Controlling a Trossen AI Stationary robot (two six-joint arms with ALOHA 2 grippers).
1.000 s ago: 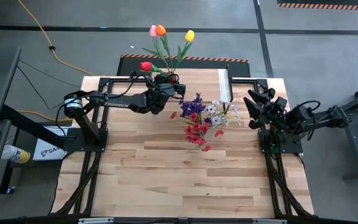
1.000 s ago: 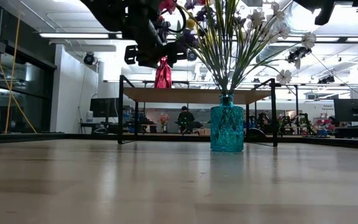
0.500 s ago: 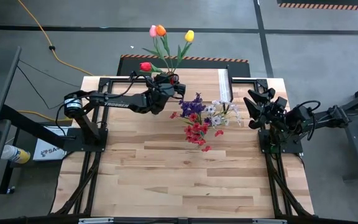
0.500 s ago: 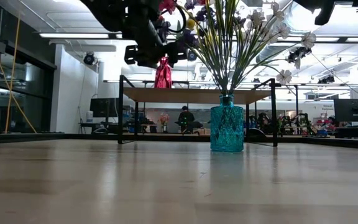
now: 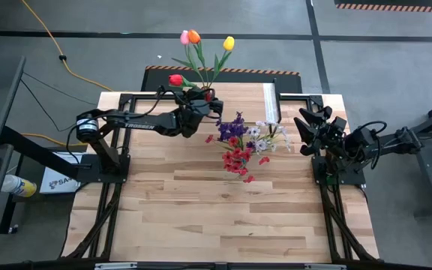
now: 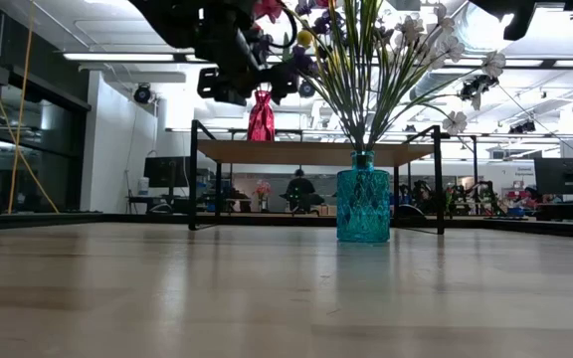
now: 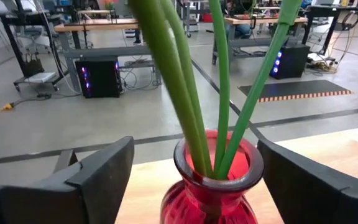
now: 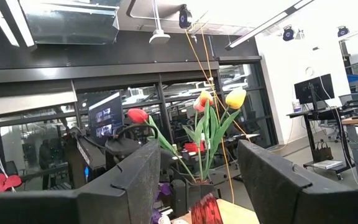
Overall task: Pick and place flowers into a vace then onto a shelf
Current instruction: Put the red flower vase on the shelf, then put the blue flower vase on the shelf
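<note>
Flanking red vase (image 7: pixel 213 186), left pincer (image 5: pixel 205 101) has fingers (image 7: pixel 98 171) spread apart, one each side of neck, not touching glass; tulips (image 5: pixel 201 46) stand in red vase on shelf (image 6: pixel 311 152) at bench (image 5: pixel 201 202) far edge; blue vase (image 6: pixel 363 206) with blossom sprays (image 5: pixel 246 142) sits on bench just in front of shelf; right pincer (image 5: pixel 306 124) hangs at right edge of bench, fingers (image 8: pixel 138 180) apart, holding nothing

The left arm is reaching across the far side of the bench, its gripper (image 5: pixel 204 103) with jaws spread wide. The right gripper (image 5: pixel 306 124) is hanging raised at the right edge, jaws apart.
</note>
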